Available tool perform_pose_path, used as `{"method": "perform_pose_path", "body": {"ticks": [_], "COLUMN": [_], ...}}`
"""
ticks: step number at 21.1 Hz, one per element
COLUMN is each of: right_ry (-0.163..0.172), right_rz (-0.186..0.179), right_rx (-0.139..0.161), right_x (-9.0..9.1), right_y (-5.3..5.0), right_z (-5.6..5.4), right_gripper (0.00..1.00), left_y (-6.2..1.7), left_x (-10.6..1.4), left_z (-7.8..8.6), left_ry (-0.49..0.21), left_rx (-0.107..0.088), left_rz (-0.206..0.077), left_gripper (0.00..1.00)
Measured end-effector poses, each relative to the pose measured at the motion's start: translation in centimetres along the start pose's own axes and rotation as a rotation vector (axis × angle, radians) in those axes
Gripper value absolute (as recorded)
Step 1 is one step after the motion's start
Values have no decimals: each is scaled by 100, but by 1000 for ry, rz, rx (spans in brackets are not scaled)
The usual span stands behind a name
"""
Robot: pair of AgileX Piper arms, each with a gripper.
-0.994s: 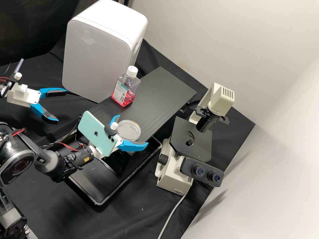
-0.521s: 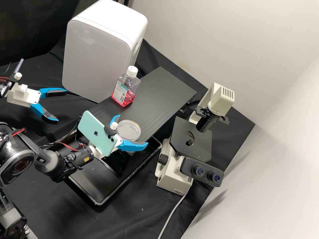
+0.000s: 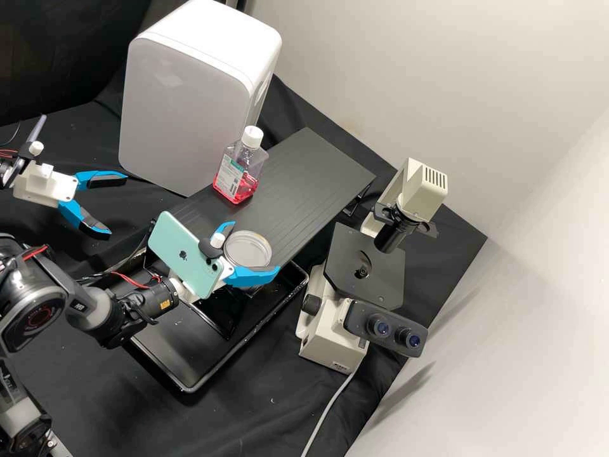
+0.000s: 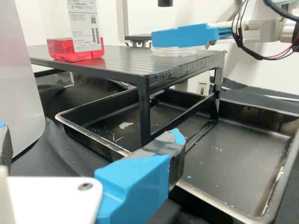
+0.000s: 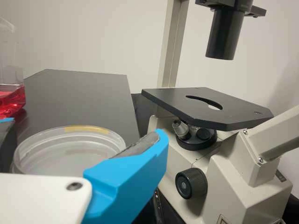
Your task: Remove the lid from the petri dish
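Note:
A clear petri dish with its lid on sits at the near corner of the raised black platform. My right gripper is around it, one blue finger on each side, shut on the lid's rim. In the right wrist view the dish lies between the fingers of this gripper, the grey pad against its edge. My left gripper hangs open at the left, apart from the platform and holding nothing. From the left wrist view the dish shows beyond that gripper, under a blue finger of the other arm.
A flask of red liquid stands on the platform's far left edge. Behind it is a white box. A black tray lies under the platform. A microscope stands close on the right.
The right gripper's fingers have drawn in against the petri dish. The left gripper has shifted slightly.

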Motion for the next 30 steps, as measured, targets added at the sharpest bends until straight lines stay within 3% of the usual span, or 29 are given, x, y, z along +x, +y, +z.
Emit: {"method": "perform_pose_path", "body": {"ticks": [16,30], "right_ry": [6,21], "right_rz": [-8,11], "right_rx": [0,-1], "right_x": [-1,-16], "right_y": [-20,-9], "right_z": [-15,-20], "right_gripper": [0,0], "left_y": [-1,-1], "left_x": [2,2], "left_z": [5,5], "left_ry": [-2,-2], "left_rx": [0,0], "left_rz": [0,0], "left_gripper": [100,100]}}
